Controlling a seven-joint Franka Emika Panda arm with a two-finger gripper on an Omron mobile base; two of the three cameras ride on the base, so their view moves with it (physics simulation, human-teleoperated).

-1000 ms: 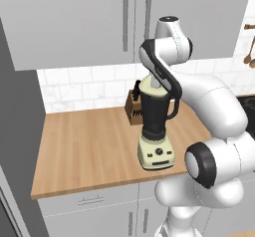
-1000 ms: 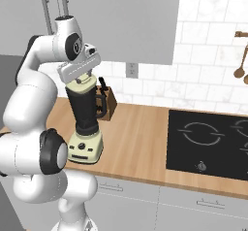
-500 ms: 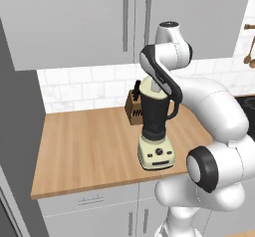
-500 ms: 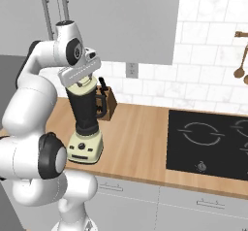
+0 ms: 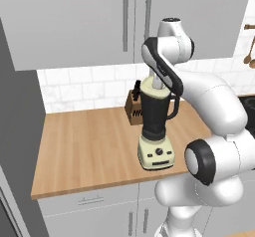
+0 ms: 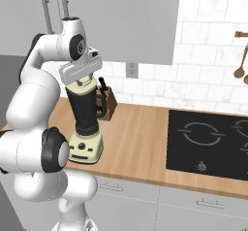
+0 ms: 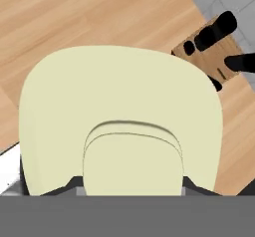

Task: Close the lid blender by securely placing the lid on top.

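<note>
The blender [image 5: 155, 116] [image 6: 87, 113] stands on the wooden counter [image 5: 84, 146], a dark jar with a side handle on a squat cream base with black knobs. The pale cream lid [image 5: 151, 88] [image 6: 82, 85] sits at the jar's mouth, right under my hand. Seen from the hand camera, the lid [image 7: 119, 101] spreads wide below me and hides the jar. My gripper [image 7: 130, 186] [image 5: 156, 81] [image 6: 83, 78] is shut on the lid's raised knob, with a dark fingertip [image 7: 73, 183] pressed against each side of it.
A wooden knife block [image 5: 133, 109] [image 6: 109, 104] [image 7: 214, 52] stands just behind the blender by the tiled wall. A black cooktop [image 6: 208, 138] lies to the right. Upper cabinets [image 5: 89, 22] hang above, and wooden spoons [image 6: 240, 70] hang at the far right.
The hand with the lid has sunk very slightly toward the jar's mouth. The blender and knife block have not moved.
</note>
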